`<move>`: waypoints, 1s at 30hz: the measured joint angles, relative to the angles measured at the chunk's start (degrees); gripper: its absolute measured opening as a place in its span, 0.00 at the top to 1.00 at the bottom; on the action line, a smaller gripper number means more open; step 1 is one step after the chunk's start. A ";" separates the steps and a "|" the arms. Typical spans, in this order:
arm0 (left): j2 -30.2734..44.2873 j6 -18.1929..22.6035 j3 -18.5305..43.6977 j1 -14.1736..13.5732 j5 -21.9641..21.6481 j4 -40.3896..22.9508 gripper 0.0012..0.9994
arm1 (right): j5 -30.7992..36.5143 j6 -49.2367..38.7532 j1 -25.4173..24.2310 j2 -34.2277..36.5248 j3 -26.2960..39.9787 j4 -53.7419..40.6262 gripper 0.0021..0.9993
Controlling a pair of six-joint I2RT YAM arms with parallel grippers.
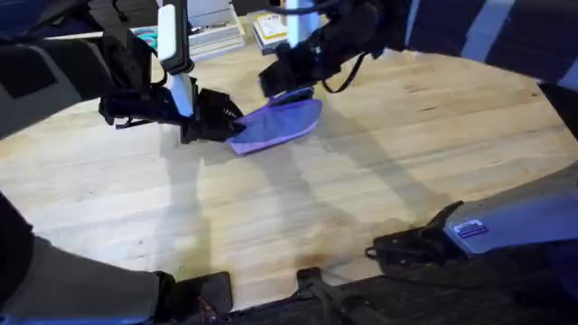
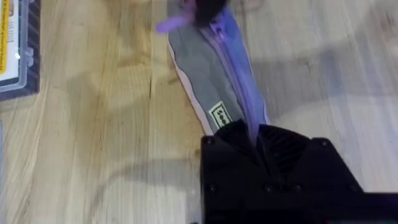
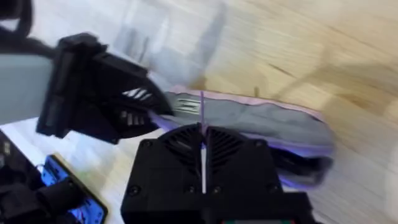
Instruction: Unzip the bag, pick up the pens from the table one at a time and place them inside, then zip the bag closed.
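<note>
The lilac bag (image 1: pixel 282 125) is held up above the table (image 1: pixel 406 162) at the back, left of the middle. My left gripper (image 1: pixel 230 126) is shut on the bag's near-left end; in the left wrist view its fingers (image 2: pixel 255 134) clamp the fabric of the bag (image 2: pixel 205 68) beside the zipper. From the back, my right gripper (image 1: pixel 287 83) reaches to the bag's far end. It is shut on a thin purple zipper pull (image 3: pixel 202 118) above the bag (image 3: pixel 273 121). The pens are out of view.
Boxes and booklets (image 1: pixel 209 27) sit along the table's back edge behind both grippers. A clear plastic case (image 2: pixel 15 50) lies to one side of the bag. Bare wood stretches across the middle and right of the table.
</note>
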 joint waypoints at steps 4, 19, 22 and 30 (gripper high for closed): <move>0.00 0.00 0.00 0.00 0.05 0.00 0.96 | -0.75 0.00 -4.54 0.02 -0.09 -0.83 0.97; 0.00 0.00 0.00 -0.72 0.24 0.41 0.96 | -2.67 0.02 -19.66 0.02 -0.33 -1.43 0.97; 0.00 0.02 0.00 -0.70 -0.06 0.12 0.96 | -1.79 -0.04 -22.07 0.00 -0.33 -0.81 0.97; 0.00 0.00 0.00 -0.59 -0.47 -0.26 0.96 | 8.63 -1.13 -25.09 0.00 -0.33 -3.29 0.97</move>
